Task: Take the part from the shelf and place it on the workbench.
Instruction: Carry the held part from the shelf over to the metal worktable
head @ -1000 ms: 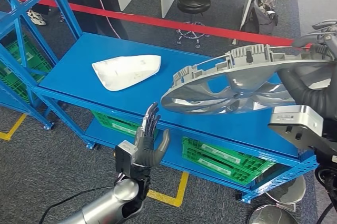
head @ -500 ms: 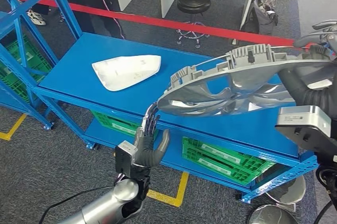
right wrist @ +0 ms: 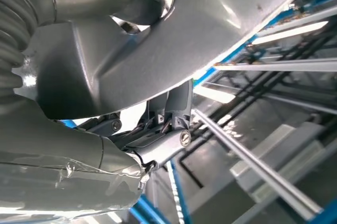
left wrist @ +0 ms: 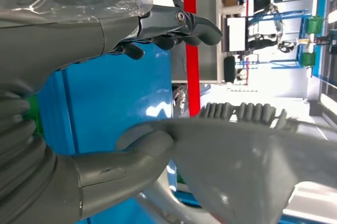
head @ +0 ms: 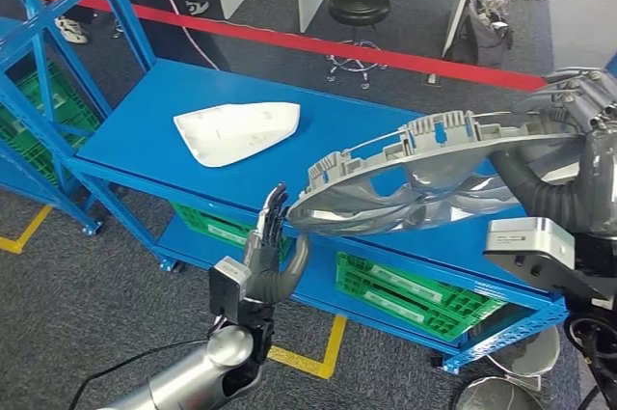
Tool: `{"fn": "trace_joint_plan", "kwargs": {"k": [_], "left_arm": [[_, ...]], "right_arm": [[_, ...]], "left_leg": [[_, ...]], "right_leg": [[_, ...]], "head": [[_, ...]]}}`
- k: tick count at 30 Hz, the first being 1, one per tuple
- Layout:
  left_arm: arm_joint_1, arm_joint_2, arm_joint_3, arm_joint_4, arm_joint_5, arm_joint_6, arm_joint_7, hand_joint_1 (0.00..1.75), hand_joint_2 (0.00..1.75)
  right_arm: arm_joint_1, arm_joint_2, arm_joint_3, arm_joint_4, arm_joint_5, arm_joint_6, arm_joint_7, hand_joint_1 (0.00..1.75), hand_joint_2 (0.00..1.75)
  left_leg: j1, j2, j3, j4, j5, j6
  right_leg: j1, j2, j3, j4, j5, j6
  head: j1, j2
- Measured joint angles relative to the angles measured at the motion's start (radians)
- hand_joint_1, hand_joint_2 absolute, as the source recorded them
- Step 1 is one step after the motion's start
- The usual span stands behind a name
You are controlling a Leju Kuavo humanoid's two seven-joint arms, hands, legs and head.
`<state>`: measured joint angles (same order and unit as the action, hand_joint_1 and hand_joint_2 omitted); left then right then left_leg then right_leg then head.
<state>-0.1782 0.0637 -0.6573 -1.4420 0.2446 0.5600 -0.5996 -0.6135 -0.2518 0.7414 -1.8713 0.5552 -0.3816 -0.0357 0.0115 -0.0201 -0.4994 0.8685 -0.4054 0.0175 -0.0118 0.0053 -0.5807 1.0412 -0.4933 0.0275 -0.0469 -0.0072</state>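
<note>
The bare middle of the blue workbench [head: 146,135] is being left free between the white panel [head: 236,130] and the grey part [head: 422,174], which is being held above the bench's right half by the right hand [head: 575,140]. The part's near tip is being met by the left hand [head: 273,256], fingers spread, at the bench's front edge. The bench's left end is being closed off by the blue shelf frame [head: 43,72].

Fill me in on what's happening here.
The robot's right hand holds a large silver part in the air above the blue workbench. Its left hand is raised with fingers apart at the part's near tip, holding nothing. A white part lies on the workbench.
</note>
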Motion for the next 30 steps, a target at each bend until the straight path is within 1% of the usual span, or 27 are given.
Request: {"fn": "trace_joint_plan", "kwargs": {"k": [2,3,4,5,6,7,8,9,10,11,12,13,14,15,16,17,18,19,20,21,23,24,25,27,28,29,30], "left_arm": [[0.001,0.001,0.000,0.000,-0.001,0.008,0.001,0.00,1.75],[0.004,0.001,0.000,0.000,-0.001,0.012,0.002,0.00,1.75],[0.006,0.002,0.000,-0.001,-0.001,0.016,0.002,0.00,1.75],[0.008,0.003,0.000,-0.002,-0.001,0.020,0.003,0.00,1.75],[0.010,0.004,0.000,-0.003,-0.001,0.023,0.003,0.00,1.75],[0.010,0.005,0.000,-0.005,-0.001,0.025,0.003,0.00,1.75],[0.011,0.006,0.000,-0.007,-0.002,0.027,0.005,0.00,1.75],[0.011,0.007,0.000,-0.009,-0.002,0.028,0.006,0.00,1.75],[0.013,0.008,0.000,-0.012,-0.003,0.029,0.007,0.00,1.75],[0.015,0.009,0.000,-0.014,-0.004,0.029,0.008,0.00,1.75],[0.018,0.011,0.000,-0.017,-0.004,0.029,0.008,0.00,1.75],[0.019,0.012,0.001,-0.019,-0.004,0.030,0.008,0.00,1.75],[0.019,0.014,0.001,-0.021,-0.004,0.030,0.009,0.00,1.75],[0.018,0.016,0.001,-0.022,-0.004,0.030,0.009,0.00,1.75],[0.017,0.016,0.001,-0.023,-0.005,0.030,0.009,0.00,1.75],[0.017,0.017,0.001,-0.023,-0.005,0.030,0.009,0.00,1.75],[0.018,0.017,0.001,-0.023,-0.004,0.030,0.009,0.00,1.75],[0.020,0.018,0.001,-0.023,-0.004,0.030,0.010,0.00,1.75],[0.020,0.019,0.001,-0.023,-0.004,0.030,0.010,0.00,1.75],[0.021,0.020,0.001,-0.024,-0.004,0.030,0.010,0.00,1.75],[0.020,0.021,0.001,-0.027,-0.004,0.030,0.010,0.00,1.75],[0.019,0.021,0.001,-0.029,-0.005,0.030,0.010,0.00,1.75],[0.019,0.021,0.001,-0.031,-0.005,0.030,0.010,0.00,1.75],[0.020,0.022,0.001,-0.034,-0.005,0.030,0.010,0.00,1.75],[0.020,0.022,0.001,-0.035,-0.005,0.030,0.010,0.00,1.75],[0.020,0.022,0.001,-0.036,-0.005,0.029,0.009,0.00,1.75],[0.019,0.021,0.001,-0.037,-0.005,0.029,0.009,0.00,1.75]], "right_arm": [[0.007,0.000,0.000,0.005,-0.006,0.005,-0.008,1.75,1.75],[0.012,0.001,0.001,0.008,-0.009,0.008,-0.013,1.75,1.75],[0.015,0.002,0.001,0.011,-0.013,0.011,-0.017,1.75,1.75],[0.017,0.004,0.001,0.014,-0.015,0.013,-0.021,1.75,1.75],[0.018,0.005,0.001,0.017,-0.017,0.014,-0.024,1.75,1.75],[0.018,0.006,0.001,0.021,-0.019,0.015,-0.027,1.75,1.75],[0.019,0.007,0.001,0.024,-0.020,0.015,-0.030,1.75,1.75],[0.021,0.009,0.001,0.027,-0.020,0.016,-0.031,1.75,1.75],[0.023,0.011,0.001,0.031,-0.021,0.016,-0.033,1.75,1.75],[0.024,0.013,0.001,0.034,-0.022,0.017,-0.033,1.75,1.75],[0.024,0.016,0.001,0.036,-0.022,0.018,-0.033,1.75,1.75],[0.023,0.018,0.000,0.039,-0.022,0.018,-0.034,1.75,1.75],[0.022,0.019,0.000,0.040,-0.022,0.018,-0.035,1.75,1.75],[0.022,0.021,-0.001,0.041,-0.022,0.018,-0.037,1.75,1.75],[0.021,0.022,0.000,0.042,-0.022,0.018,-0.038,1.75,1.75],[0.022,0.023,0.000,0.044,-0.022,0.018,-0.039,1.75,1.75],[0.022,0.023,0.000,0.045,-0.022,0.018,-0.039,1.75,1.75],[0.023,0.024,0.000,0.046,-0.022,0.018,-0.039,1.75,1.75],[0.023,0.024,0.000,0.046,-0.022,0.018,-0.039,1.75,1.75],[0.023,0.025,0.000,0.046,-0.022,0.018,-0.039,1.75,1.75],[0.021,0.025,0.000,0.047,-0.022,0.018,-0.039,1.75,1.75],[0.020,0.026,-0.001,0.047,-0.022,0.017,-0.039,1.75,1.75],[0.019,0.027,-0.001,0.047,-0.022,0.017,-0.040,1.75,1.75],[0.019,0.030,-0.001,0.049,-0.022,0.017,-0.040,1.75,1.75],[0.019,0.031,-0.001,0.050,-0.022,0.017,-0.040,1.75,1.75],[0.019,0.031,-0.002,0.050,-0.022,0.016,-0.042,1.75,1.75],[0.018,0.031,-0.002,0.051,-0.022,0.015,-0.043,1.75,1.75]], "left_leg": [[0.005,-0.010,0.002,-0.001,0.000,-0.001],[0.009,-0.018,0.003,0.001,-0.003,-0.004],[0.014,-0.028,0.003,0.005,-0.007,-0.010],[0.020,-0.040,0.004,0.012,-0.012,-0.018],[0.027,-0.051,0.003,0.023,-0.021,-0.029],[0.031,-0.063,-0.002,0.036,-0.030,-0.041],[0.034,-0.074,-0.012,0.052,-0.036,-0.052],[0.036,-0.082,-0.024,0.063,-0.039,-0.061],[0.036,-0.091,-0.036,0.069,-0.037,-0.068],[0.039,-0.100,-0.046,0.072,-0.034,-0.074],[0.040,-0.095,-0.052,0.075,-0.033,-0.079],[0.038,-0.075,-0.063,0.091,-0.038,-0.082],[0.036,-0.048,-0.084,0.128,-0.053,-0.083],[0.032,-0.017,-0.118,0.191,-0.077,-0.082],[0.029,0.003,-0.164,0.269,-0.106,-0.081],[0.026,0.011,-0.210,0.344,-0.129,-0.078],[0.024,0.013,-0.245,0.395,-0.139,-0.075],[0.020,0.014,-0.259,0.406,-0.128,-0.069],[0.016,0.016,-0.250,0.375,-0.099,-0.061],[0.010,0.024,-0.220,0.308,-0.058,-0.050],[-0.009,0.062,-0.154,0.166,0.001,-0.029],[-0.016,0.075,-0.135,0.125,0.012,-0.023],[-0.022,0.080,-0.128,0.109,0.011,-0.019],[-0.020,0.058,-0.127,0.103,0.013,-0.014],[-0.017,0.047,-0.124,0.099,0.014,-0.011],[-0.014,0.036,-0.120,0.095,0.015,-0.006],[-0.011,0.026,-0.116,0.092,0.016,-0.002]], "right_leg": [[-0.008,0.000,-0.069,0.140,-0.052,0.010],[-0.014,0.000,-0.092,0.179,-0.055,0.016],[-0.021,0.000,-0.096,0.178,-0.038,0.023],[-0.029,0.001,-0.079,0.135,-0.002,0.031],[-0.039,0.010,-0.050,0.067,0.036,0.042],[-0.046,0.034,-0.020,0.006,0.059,0.052],[-0.052,0.056,0.003,-0.039,0.068,0.055],[-0.055,0.074,0.011,-0.057,0.064,0.055],[-0.052,0.082,0.010,-0.053,0.055,0.048],[-0.050,0.072,0.006,-0.050,0.052,0.038],[-0.049,0.060,0.003,-0.046,0.051,0.030],[-0.047,0.047,0.004,-0.044,0.050,0.022],[-0.047,0.034,0.007,-0.046,0.048,0.014],[-0.044,0.021,0.009,-0.047,0.047,0.006],[-0.039,0.006,0.010,-0.047,0.045,0.001],[-0.034,-0.008,0.011,-0.047,0.042,-0.004],[-0.029,-0.023,0.012,-0.047,0.040,-0.007],[-0.024,-0.036,0.015,-0.047,0.038,-0.011],[-0.020,-0.049,0.018,-0.047,0.035,-0.013],[-0.017,-0.061,0.023,-0.047,0.032,-0.014],[-0.008,-0.080,0.032,-0.048,0.024,-0.013],[-0.004,-0.089,0.035,-0.049,0.021,-0.010],[-0.001,-0.097,0.037,-0.051,0.018,-0.007],[0.001,-0.113,0.044,-0.056,0.013,0.000],[-0.001,-0.104,0.044,-0.051,0.005,0.004],[-0.003,-0.083,0.035,-0.027,-0.012,0.007],[-0.005,-0.056,0.013,0.020,-0.038,0.009]], "head": [[0.003,0.000],[0.003,0.000],[0.003,0.000],[0.003,0.000],[0.004,0.000],[0.009,0.000],[0.013,0.000],[0.013,0.000],[0.012,0.000],[0.007,0.000],[0.000,0.000],[-0.005,0.000],[-0.012,0.000],[-0.019,0.000],[-0.025,0.000],[-0.029,0.000],[-0.031,0.000],[-0.034,0.000],[-0.037,0.000],[-0.040,0.000],[-0.044,0.000],[-0.044,0.000],[-0.043,0.000],[-0.039,0.000],[-0.036,0.000],[-0.031,0.000],[-0.025,0.000]]}}
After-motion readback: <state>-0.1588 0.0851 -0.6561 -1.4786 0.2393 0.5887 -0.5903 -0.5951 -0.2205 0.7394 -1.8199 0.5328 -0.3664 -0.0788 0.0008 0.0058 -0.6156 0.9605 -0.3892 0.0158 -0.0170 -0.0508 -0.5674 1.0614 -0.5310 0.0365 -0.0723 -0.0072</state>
